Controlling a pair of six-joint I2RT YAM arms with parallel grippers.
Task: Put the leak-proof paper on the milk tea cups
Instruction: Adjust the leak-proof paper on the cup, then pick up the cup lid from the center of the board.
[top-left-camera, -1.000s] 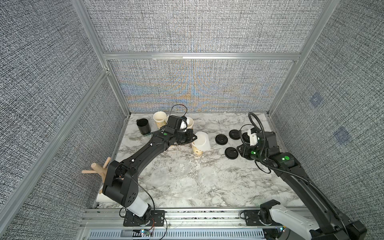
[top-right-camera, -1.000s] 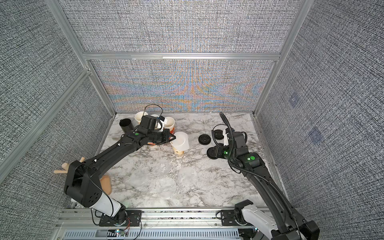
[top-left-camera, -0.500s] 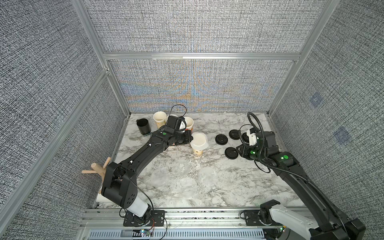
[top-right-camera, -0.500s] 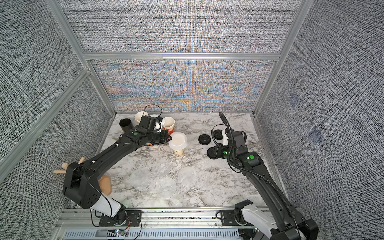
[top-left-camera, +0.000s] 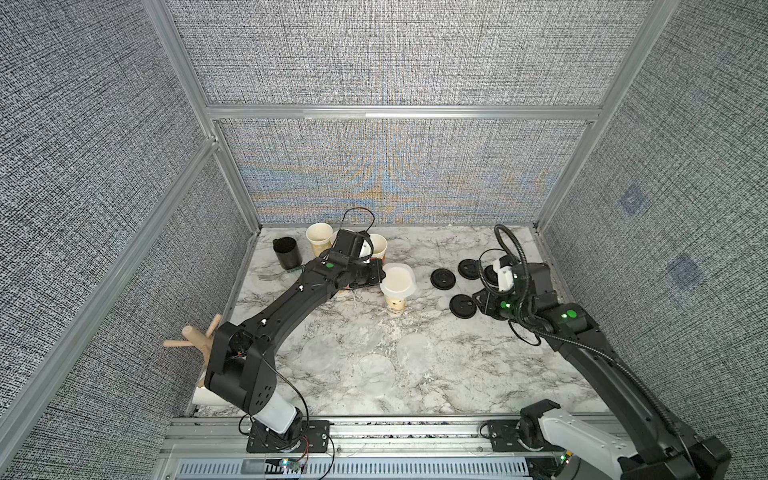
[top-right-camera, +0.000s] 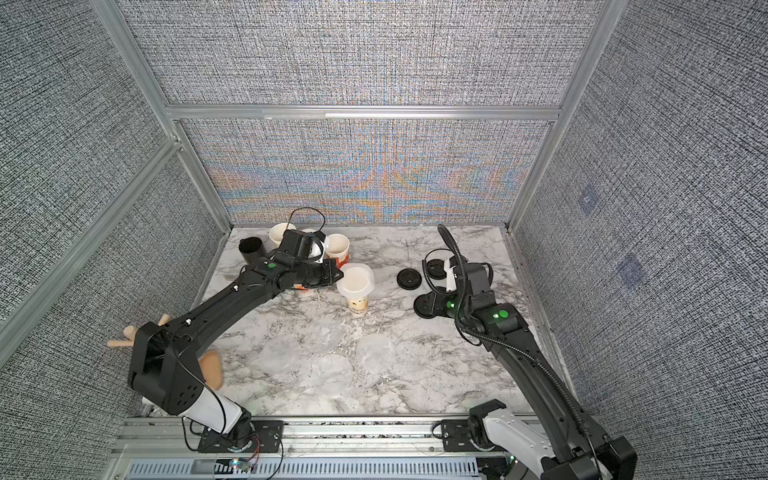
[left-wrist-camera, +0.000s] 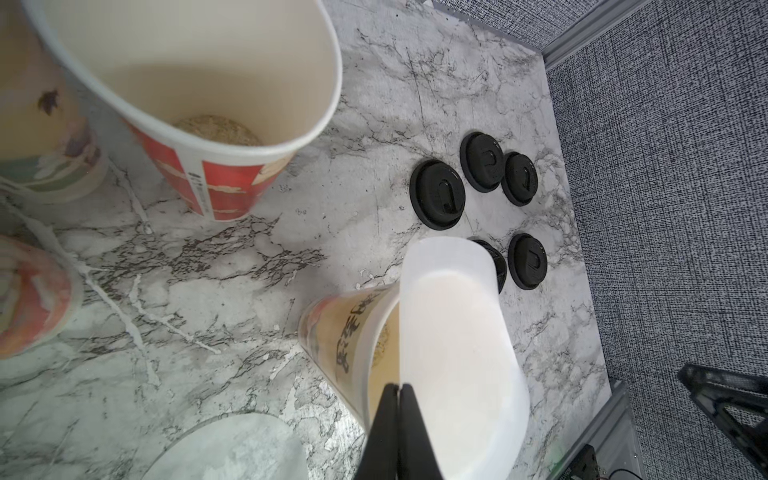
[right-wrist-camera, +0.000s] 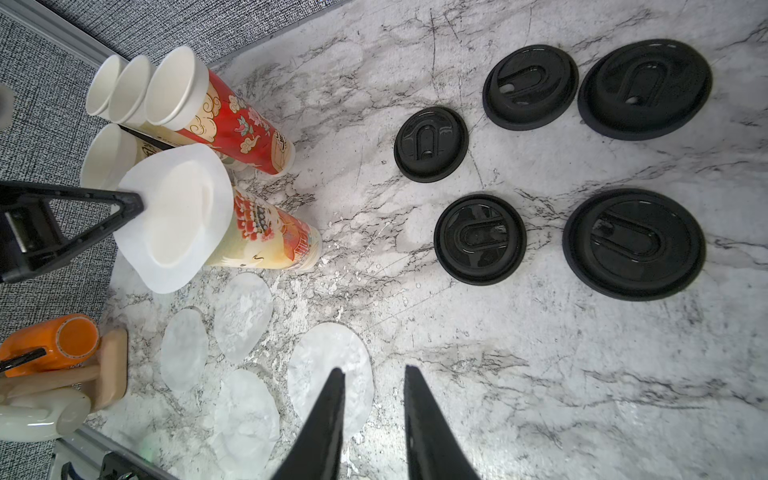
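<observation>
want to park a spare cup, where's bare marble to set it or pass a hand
Bare: back strip between cups and lids; near patch between sheets and right arm. Crowded: back-left cups, the lids, sheets mid-table.

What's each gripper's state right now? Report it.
Left gripper: shut on the paper over a cup.
Right gripper: open, empty.

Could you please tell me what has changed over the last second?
The left tool, shut on the sheet, has levelled it over the front cup; a second ago the sheet hung tilted, hiding the cup's side. It has not let go. The right tool, lids and other cups stayed put.
</observation>
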